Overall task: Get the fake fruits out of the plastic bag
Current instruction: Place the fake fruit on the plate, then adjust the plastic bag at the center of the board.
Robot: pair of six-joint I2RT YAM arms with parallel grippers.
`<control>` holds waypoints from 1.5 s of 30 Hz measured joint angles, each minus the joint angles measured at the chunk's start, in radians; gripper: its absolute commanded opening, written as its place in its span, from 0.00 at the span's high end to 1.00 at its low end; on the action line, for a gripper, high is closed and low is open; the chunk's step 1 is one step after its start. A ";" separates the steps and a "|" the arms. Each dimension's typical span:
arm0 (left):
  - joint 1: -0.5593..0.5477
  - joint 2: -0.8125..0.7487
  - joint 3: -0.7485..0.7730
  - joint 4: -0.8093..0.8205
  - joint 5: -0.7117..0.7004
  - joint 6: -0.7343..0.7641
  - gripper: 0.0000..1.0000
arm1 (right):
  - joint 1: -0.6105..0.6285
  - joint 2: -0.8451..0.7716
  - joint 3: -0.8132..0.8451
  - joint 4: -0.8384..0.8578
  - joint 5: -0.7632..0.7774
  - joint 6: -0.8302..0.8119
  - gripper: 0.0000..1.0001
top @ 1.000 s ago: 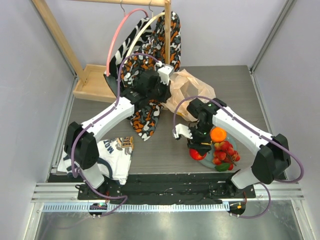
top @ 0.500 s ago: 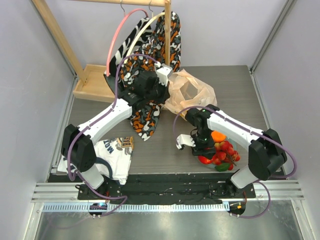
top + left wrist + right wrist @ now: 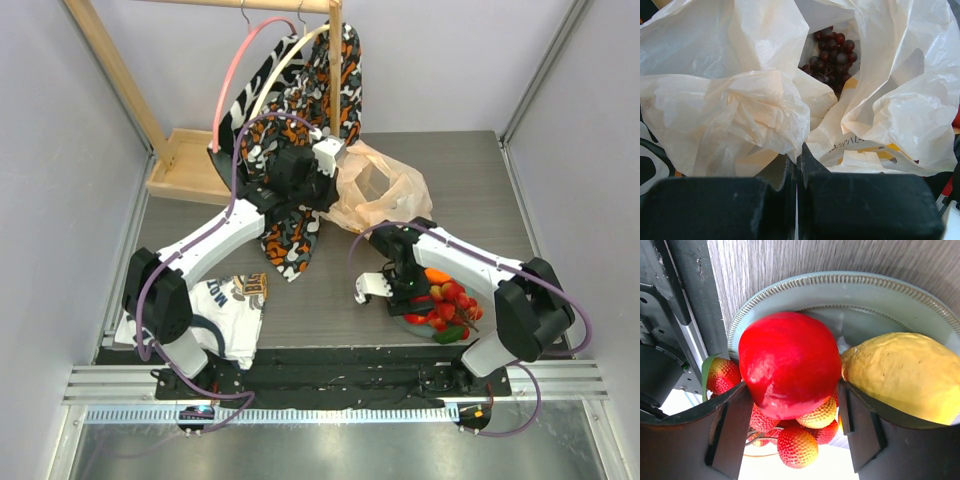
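Left pincer is clenched on the plastic bag at the far middle of the desk, with dark grapes inside. Right pincer straddles the red apple over the near-right plate; I cannot tell whether it is grasping.

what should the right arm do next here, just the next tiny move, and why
Probably open the right gripper wider and lift straight up. The glossy red plastic apple between its fingers sits low on the round grey-green plate beside a yellow fruit, while dark purple grapes wait in the crinkly beige plastic bag pinched by the left gripper.
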 measured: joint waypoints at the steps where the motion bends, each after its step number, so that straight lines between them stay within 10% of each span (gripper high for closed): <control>1: 0.000 0.000 -0.001 0.000 0.002 0.000 1.00 | 0.000 -0.004 0.000 0.001 0.000 0.000 0.24; 12: 0.000 0.000 -0.002 0.002 0.030 -0.012 1.00 | 0.001 -0.040 0.204 -0.097 -0.043 0.010 0.00; 27: 0.000 -0.061 -0.037 0.003 0.093 -0.092 1.00 | -0.272 -0.060 0.524 0.325 -0.122 0.483 0.02; 45: 0.000 -0.082 -0.070 0.003 0.101 -0.105 1.00 | -0.244 0.112 0.519 0.473 0.020 0.780 0.06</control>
